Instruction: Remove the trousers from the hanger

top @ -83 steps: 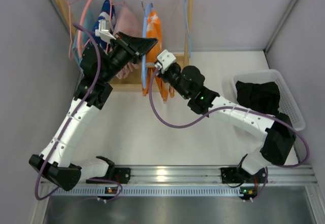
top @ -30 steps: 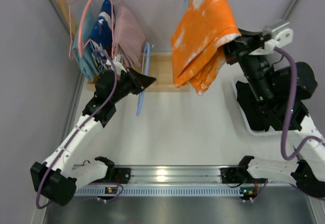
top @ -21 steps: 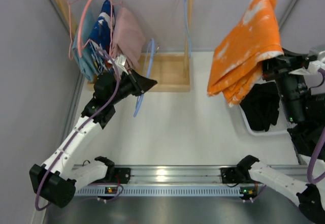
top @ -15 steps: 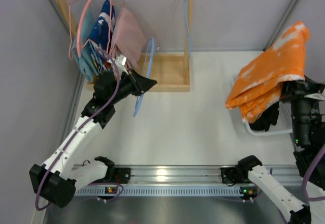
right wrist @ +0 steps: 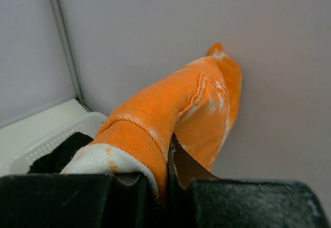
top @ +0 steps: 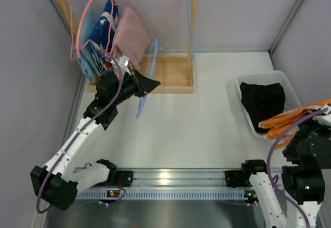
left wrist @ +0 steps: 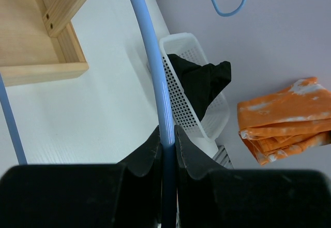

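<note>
The bare blue hanger hangs off the rack with my left gripper shut on it; in the left wrist view the hanger's rod runs straight between the jaws of the left gripper. The orange trousers with white patches are off the hanger, and my right gripper is shut on a fold of them. They hang just right of the white basket, at the frame's right edge. The black trousers lie inside that basket.
A wooden rack stands at the back. Blue patterned and pink garments hang on hangers at its left, and another blue hanger at its right. Grey walls close in on both sides; the right wall is next to the basket.
The right arm has swung the orange trousers from mid-table to the right beside the basket. The left gripper has moved down with the empty blue hanger.
</note>
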Robot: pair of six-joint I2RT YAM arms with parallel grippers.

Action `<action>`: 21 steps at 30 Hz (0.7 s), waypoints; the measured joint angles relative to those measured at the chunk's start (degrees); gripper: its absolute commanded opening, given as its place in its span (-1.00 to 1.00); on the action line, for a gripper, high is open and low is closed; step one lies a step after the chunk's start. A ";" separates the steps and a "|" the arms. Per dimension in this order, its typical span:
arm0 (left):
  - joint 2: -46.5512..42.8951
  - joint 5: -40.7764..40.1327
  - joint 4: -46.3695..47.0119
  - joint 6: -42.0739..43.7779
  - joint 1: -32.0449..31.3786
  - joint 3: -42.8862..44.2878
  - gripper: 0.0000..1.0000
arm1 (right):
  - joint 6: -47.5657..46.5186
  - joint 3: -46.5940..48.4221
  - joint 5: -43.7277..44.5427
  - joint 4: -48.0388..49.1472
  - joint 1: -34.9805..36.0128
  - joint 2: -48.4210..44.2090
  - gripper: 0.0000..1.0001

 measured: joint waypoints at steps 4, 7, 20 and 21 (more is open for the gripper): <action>-0.07 -0.09 0.07 -0.02 0.00 0.00 -1.00 | -1.60 -5.05 1.84 0.22 -3.96 0.42 -1.00; -0.46 -0.11 0.02 -0.07 0.00 0.00 -1.00 | -3.52 -8.39 2.89 1.70 -4.35 1.79 -1.00; -4.87 0.31 0.02 -1.70 0.00 0.00 -1.00 | -6.71 -13.31 -6.84 19.82 -4.63 29.38 -1.00; -5.27 0.42 0.02 -1.62 0.00 0.00 -1.00 | -6.71 -13.20 -8.20 21.29 -4.68 32.50 -1.00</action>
